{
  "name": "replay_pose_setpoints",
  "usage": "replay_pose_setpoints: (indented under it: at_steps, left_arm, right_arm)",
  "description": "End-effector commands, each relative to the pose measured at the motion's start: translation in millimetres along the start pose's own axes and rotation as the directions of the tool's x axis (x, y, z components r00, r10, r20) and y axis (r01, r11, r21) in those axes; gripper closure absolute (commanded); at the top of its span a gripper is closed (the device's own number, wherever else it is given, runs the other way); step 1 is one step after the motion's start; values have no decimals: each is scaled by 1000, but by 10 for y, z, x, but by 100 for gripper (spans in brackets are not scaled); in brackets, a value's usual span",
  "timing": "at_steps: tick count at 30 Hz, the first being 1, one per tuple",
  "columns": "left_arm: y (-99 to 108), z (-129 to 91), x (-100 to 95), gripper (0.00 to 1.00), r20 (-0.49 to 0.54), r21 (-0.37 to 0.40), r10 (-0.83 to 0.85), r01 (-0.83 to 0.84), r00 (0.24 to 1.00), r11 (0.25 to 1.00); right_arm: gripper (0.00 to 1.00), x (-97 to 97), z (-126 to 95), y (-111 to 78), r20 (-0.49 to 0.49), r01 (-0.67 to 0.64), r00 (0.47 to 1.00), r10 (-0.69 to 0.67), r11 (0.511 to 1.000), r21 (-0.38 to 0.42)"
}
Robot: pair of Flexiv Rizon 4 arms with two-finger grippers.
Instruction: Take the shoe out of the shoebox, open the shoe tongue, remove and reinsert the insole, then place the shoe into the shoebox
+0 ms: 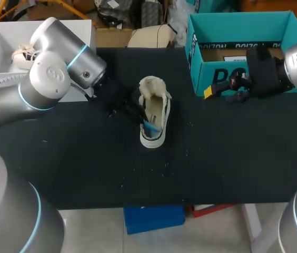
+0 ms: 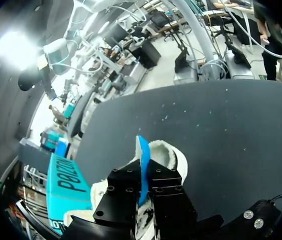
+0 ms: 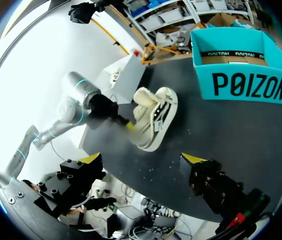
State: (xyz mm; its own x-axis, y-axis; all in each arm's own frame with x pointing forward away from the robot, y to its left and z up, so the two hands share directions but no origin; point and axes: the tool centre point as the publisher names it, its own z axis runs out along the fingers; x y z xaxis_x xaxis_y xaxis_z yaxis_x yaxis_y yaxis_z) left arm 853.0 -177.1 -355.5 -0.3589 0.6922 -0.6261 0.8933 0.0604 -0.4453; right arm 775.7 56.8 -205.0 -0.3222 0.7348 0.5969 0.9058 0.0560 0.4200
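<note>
Two left fingers are being clamped on the thin, likely floppy insole at its edge, while the right fingers are being held apart.

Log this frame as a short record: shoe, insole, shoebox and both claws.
shoe: white, lying on the black table, outside the shoebox
insole: blue, sticking up out of the shoe
left claw: at the shoe, shut on the insole
right claw: open, holding nothing, in front of the shoebox
shoebox: teal, open-topped, at the table's far right
</note>
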Motion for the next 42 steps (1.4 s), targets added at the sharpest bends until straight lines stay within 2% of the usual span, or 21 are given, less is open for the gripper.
replay_pose_setpoints:
  at_steps: [1,7,11,21,23,28,29,30,34,36,40,41,42]
  left_arm:
    - [132,35,-75,100,-29,-11,-23,23,999,1000]
    - [246,37,-119,100,-64,-46,-50,47,997,998]
    - [273,76,-120,100,-96,-43,-59,56,994,998]
    - [211,316,-9,100,-232,-14,-76,74,970,997]
    - [195,356,31,78,-249,-8,-83,84,965,996]
    - [109,359,81,49,-289,36,-98,113,952,993]
    - [80,332,77,35,-287,44,-101,118,953,992]
    - [58,292,72,33,-286,50,-103,122,953,991]
    - [-121,74,11,39,-279,116,-114,151,953,982]
    - [-189,-36,-26,46,-287,117,-108,146,952,982]
    - [-181,-146,-78,55,-289,46,-83,101,954,994]
    - [-158,-149,-74,58,-304,21,-75,86,950,996]
    - [-138,-144,-62,67,-331,-2,-69,73,941,997]
  right_arm:
    - [0,6,-2,0,2,-1,1000,1,1000,1]
    - [0,6,-2,0,2,-1,1000,1,1000,1]
    - [0,6,-2,0,2,-1,1000,1,1000,1]
    - [0,6,-2,0,2,-1,1000,1,1000,1]
    - [0,6,-2,0,2,-1,1000,1,1000,1]
    - [0,6,-2,0,2,-1,1000,1,1000,1]
    - [0,6,-2,0,2,-1,1000,1,1000,1]
    - [0,6,-2,0,2,-1,1000,1,1000,1]
    - [0,6,-2,0,2,-1,1000,1,1000,1]
    - [0,6,-2,0,2,-1,1000,1,1000,1]
    - [0,6,-2,0,2,-1,1000,1,1000,1]
    - [0,6,-2,0,2,-1,1000,1,1000,1]
    - [0,6,-2,0,2,-1,1000,1,1000,1]
